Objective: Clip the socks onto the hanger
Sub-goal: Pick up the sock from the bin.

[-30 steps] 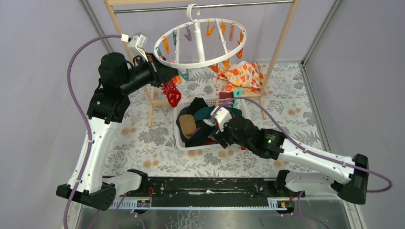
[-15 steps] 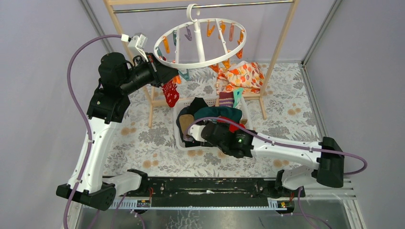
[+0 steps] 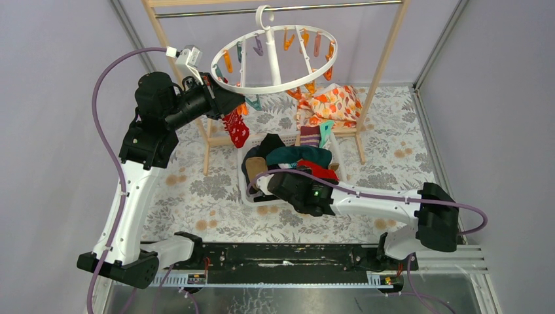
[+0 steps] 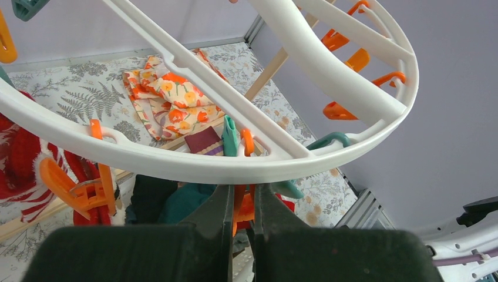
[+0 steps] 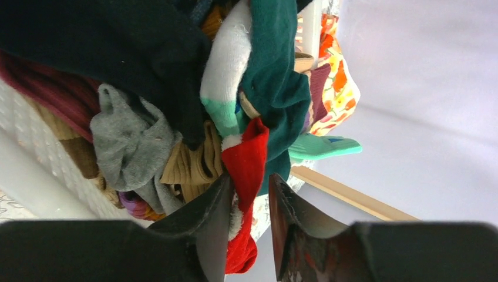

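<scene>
Pale lilac walls [image 3: 59, 39] close in the bench [image 3: 196, 196], which is covered with a grey fern-print sheet.

At the far side stands a wooden-framed rack [image 3: 383, 65]. The hanger [image 3: 275, 59], a white plastic ring with crossbars, hooks over the rack's metal bar [image 3: 327, 6]. Orange, teal and pink clips dangle from its rim.

An orange leaf-print cloth [image 3: 334, 101] lies bunched under the rack, on the right.

Nearer the arms sits a white perforated basket [image 3: 245, 190] heaped with socks. A dark teal sock [image 5: 276, 76] lies on top, with black, grey [image 5: 126, 147] and tan [image 5: 188, 167] ones beneath. A maroon-striped sock [image 3: 309, 135] and a light green sock [image 3: 325, 131] lie at the far rim.

A patterned red sock [image 3: 234, 127] hangs clipped at the hanger's left rim.

The left claw [image 4: 242, 191], raised just under the near rim, is pressed together on an orange clip [image 4: 246, 210].

The right claw [image 5: 251, 179], down in the basket, is partly spread. Its fingers straddle a plain red sock [image 5: 246, 158], with a sliver of gap showing on one side.
</scene>
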Controlling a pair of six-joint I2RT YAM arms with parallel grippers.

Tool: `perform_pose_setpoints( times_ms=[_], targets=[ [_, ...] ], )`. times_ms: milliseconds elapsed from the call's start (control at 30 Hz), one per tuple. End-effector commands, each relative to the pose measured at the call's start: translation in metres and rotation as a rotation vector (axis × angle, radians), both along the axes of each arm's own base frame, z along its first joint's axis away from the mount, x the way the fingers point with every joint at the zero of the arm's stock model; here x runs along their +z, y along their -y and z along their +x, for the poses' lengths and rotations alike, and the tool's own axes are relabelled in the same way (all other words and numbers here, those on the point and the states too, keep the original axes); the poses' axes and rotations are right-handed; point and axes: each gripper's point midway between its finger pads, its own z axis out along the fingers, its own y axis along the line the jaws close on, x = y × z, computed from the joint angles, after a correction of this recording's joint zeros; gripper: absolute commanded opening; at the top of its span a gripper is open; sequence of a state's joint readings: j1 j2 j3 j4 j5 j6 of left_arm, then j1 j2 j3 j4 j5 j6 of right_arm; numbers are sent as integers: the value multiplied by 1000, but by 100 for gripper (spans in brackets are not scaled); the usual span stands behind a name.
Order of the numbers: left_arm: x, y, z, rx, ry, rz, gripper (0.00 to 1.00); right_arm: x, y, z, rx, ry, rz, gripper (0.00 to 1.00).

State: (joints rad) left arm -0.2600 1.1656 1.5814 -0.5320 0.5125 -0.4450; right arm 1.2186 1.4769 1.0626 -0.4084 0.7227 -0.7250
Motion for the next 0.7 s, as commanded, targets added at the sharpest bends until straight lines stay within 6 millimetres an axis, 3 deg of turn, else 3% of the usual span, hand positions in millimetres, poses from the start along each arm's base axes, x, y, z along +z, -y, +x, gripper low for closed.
perform_pose_setpoints(
  times_ms=[0, 100, 233, 300, 367, 533, 667],
  targets=[
    [11, 0, -10, -27, 43, 1, 0, 7, -1, 9, -14, 81, -44, 34],
    [12, 0, -11, -27, 49, 3, 0, 3, -1, 10, -22, 86, -54, 33],
    [13, -1, -12, -24, 57, 7, 0, 5, -1, 16, -42, 93, -37, 23],
    [13, -2, -12, -23, 57, 7, 0, 6, 1, 21, -65, 99, -28, 15],
    [14, -2, -12, -23, 58, 7, 0, 15, 2, 25, -85, 120, -1, 0],
    [14, -2, -12, -23, 58, 6, 0, 68, -11, 30, -139, 167, 300, 0],
    [15, -1, -12, -26, 57, 2, 0, 138, -27, 12, -109, 109, 768, 0]
  ],
)
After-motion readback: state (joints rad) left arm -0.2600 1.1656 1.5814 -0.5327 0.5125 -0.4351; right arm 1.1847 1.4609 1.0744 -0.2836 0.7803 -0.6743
